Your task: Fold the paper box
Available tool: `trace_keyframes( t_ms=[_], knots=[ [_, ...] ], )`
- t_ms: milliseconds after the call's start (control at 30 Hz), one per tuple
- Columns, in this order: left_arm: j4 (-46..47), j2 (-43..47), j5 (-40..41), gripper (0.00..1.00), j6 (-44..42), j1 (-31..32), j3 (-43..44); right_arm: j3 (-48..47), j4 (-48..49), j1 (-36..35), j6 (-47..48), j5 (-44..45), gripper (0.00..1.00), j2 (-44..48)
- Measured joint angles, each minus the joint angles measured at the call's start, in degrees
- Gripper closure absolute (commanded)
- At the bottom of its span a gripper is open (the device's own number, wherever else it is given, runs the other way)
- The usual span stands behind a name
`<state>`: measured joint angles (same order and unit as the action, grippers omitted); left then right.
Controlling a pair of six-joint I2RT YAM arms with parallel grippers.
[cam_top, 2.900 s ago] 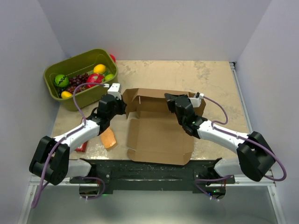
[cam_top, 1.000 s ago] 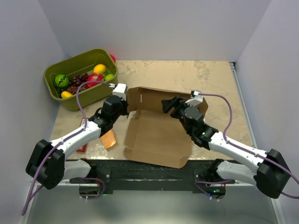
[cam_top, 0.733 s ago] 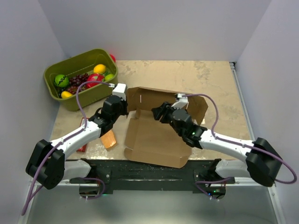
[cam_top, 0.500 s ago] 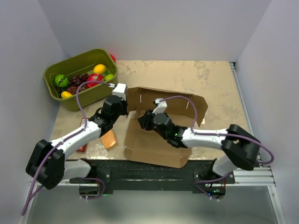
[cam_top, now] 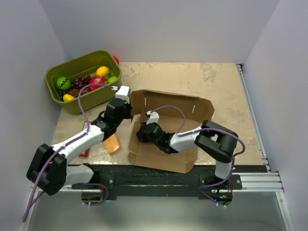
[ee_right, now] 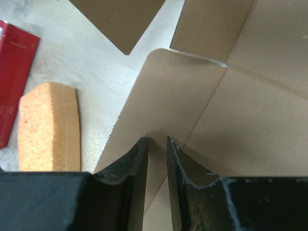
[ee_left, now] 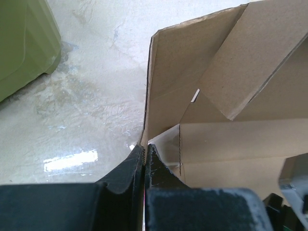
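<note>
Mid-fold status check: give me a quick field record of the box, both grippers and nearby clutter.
box: brown cardboard, open, back wall raised, left flap spread outward
left gripper: shut on the box's left rear wall edge
right gripper: low over the left flap, jaws a narrow gap apart, nothing between them
orange block: on the table, just left of the flap
red packet: beside the block, farther left
bin: green, holds fruit, far left
fold: not finished
</note>
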<state>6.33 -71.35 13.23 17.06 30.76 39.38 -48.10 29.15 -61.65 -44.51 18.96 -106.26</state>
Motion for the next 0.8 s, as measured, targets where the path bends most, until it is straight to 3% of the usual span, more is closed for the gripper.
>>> trace_keyframes(
  t_ms=[367, 533, 700, 733, 800],
  knots=[
    [2.8, 0.8, -2.0, 1.00, 3.4, 0.2, -3.7, -2.6, -0.2, 0.0, -1.6, 1.5, 0.76, -3.4],
    [6.4, 1.1, -1.4, 1.00, 4.0, 1.3, -6.7, -2.6, -0.5, 0.0, -1.5, 2.2, 0.73, -3.3],
    [11.1, 1.5, 1.4, 1.00, 4.0, 2.5, -10.4, -2.2, -2.6, 0.0, -0.6, 3.0, 0.54, -1.5],
    [12.0, 1.6, 2.1, 1.00, 4.0, 2.8, -11.0, -2.0, -3.1, 0.0, -0.3, 3.1, 0.45, -0.3],
    [13.1, 1.8, 3.2, 1.00, 4.0, 3.2, -11.8, -1.2, -4.1, 0.0, 0.0, 3.2, 0.37, 2.6]
  ],
)
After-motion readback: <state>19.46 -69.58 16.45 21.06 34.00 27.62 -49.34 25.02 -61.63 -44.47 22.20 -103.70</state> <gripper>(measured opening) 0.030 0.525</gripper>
